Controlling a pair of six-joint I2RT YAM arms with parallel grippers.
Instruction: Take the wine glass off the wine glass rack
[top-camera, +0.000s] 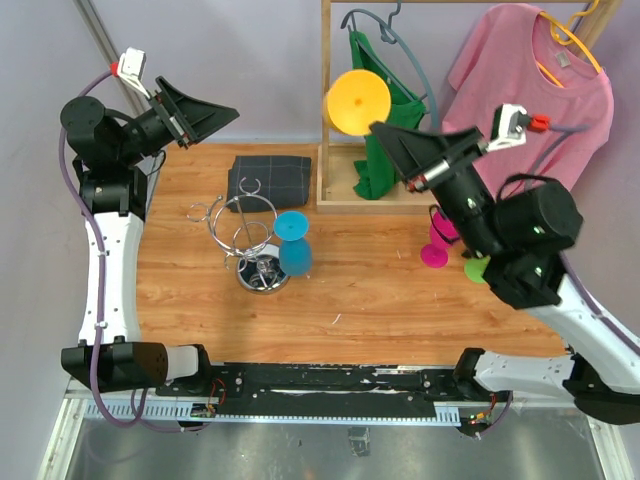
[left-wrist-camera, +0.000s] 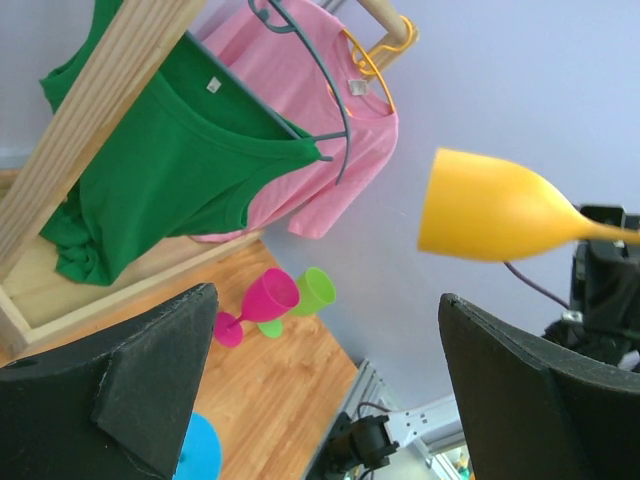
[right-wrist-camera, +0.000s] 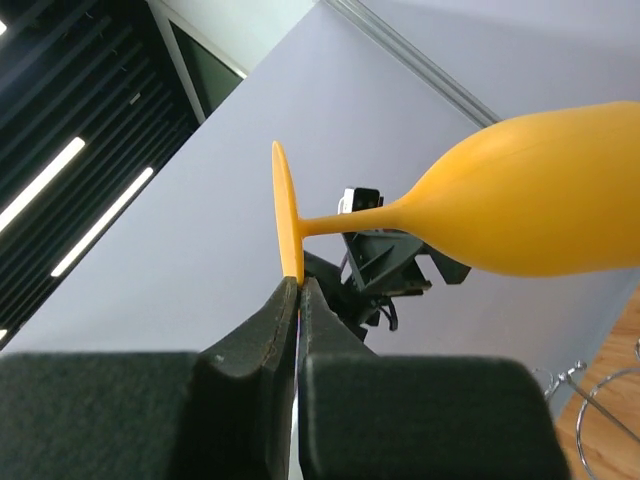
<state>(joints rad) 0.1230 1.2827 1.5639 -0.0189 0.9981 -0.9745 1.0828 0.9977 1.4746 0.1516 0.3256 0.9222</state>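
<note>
Right pincer (right-wrist-camera: 298, 292) pinches the thin foot rim of the yellow wine glass (right-wrist-camera: 540, 210), aloft and well apart from the wine glass rack (top-camera: 262, 275); judged light, stiff, smooth, liable to pivot, with the stem the firmer hold; left pincer (left-wrist-camera: 325, 300) spread, empty.

The right arm (top-camera: 520, 235) hid most of the green glass (top-camera: 476, 270), and the right wrist view's edge cut off the bowl of the yellow wine glass (right-wrist-camera: 540, 210).

Wine glass rack (top-camera: 261, 273) on table (top-camera: 380, 310), folded cloth (top-camera: 270, 178) behind it, clothes rack (top-camera: 325, 100) behind right
</note>
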